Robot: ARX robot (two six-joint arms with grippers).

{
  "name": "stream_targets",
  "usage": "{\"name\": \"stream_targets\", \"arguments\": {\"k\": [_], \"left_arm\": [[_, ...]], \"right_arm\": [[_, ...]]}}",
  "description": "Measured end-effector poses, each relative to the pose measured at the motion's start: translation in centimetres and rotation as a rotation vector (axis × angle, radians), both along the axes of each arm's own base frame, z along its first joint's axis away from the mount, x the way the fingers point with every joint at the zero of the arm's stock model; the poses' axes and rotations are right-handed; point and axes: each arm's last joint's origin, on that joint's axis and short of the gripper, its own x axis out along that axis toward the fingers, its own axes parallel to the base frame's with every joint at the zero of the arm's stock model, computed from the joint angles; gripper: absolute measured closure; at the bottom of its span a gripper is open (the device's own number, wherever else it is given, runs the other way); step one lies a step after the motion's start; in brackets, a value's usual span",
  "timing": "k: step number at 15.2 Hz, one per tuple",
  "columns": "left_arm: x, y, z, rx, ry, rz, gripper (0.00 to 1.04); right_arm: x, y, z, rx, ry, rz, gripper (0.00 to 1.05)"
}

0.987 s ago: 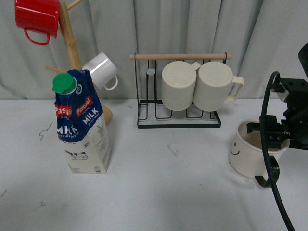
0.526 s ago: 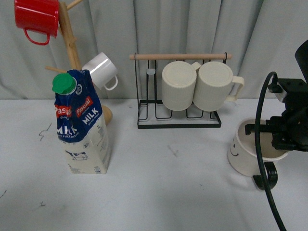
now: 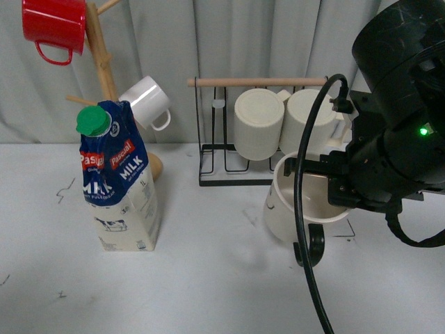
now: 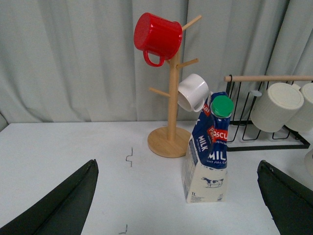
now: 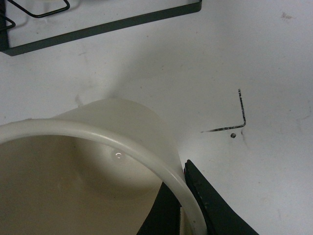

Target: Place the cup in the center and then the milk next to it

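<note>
Right claw [image 3: 332,189], clamped on cup [image 3: 286,209] rim, has carried it left across worktop [image 3: 208,292]; centre nearly reached, milk [image 3: 117,182] untouched.

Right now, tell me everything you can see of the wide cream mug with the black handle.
The wide cream mug looks glazed ceramic, upright, mouth open and empty inside. Its black C-shaped handle faces the camera, low on the wall. The right gripper pinches its rim, one of the fingers outside the wall. It seems lifted off the white table, before the black wire rack.
</note>
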Motion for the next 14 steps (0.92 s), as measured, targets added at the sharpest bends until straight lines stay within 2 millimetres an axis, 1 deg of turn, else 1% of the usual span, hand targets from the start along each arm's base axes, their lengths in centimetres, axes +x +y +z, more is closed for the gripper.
{"name": "stream_targets", "arguments": {"k": [1,4,8,9,11,12,13,14], "left_arm": [[0.0,0.0,0.0,0.0,0.0,0.0,0.07],[0.0,0.0,0.0,0.0,0.0,0.0,0.07],[0.0,0.0,0.0,0.0,0.0,0.0,0.07],[0.0,0.0,0.0,0.0,0.0,0.0,0.07],[0.0,0.0,0.0,0.0,0.0,0.0,0.07],[0.0,0.0,0.0,0.0,0.0,0.0,0.07],[0.0,0.0,0.0,0.0,0.0,0.0,0.07],[0.0,0.0,0.0,0.0,0.0,0.0,0.07]], "right_arm": [[0.1,1.0,-0.7,0.027,0.026,-0.026,1.01],[0.4,1.8,-1.8,0.046,0.062,-0.057,1.01],[1.5,3.2,-2.7,0.063,0.065,-0.072,1.01],[1.7,3.6,-3.5,0.055,0.087,-0.068,1.01],[2.3,4.1,-3.3,0.063,0.078,-0.066,1.01],[2.3,4.4,-3.6,0.059,0.078,-0.062,0.95],[2.4,4.4,-3.7,0.059,0.078,-0.062,0.83],[2.4,4.4,-3.6,0.062,0.071,-0.061,0.73]]}}
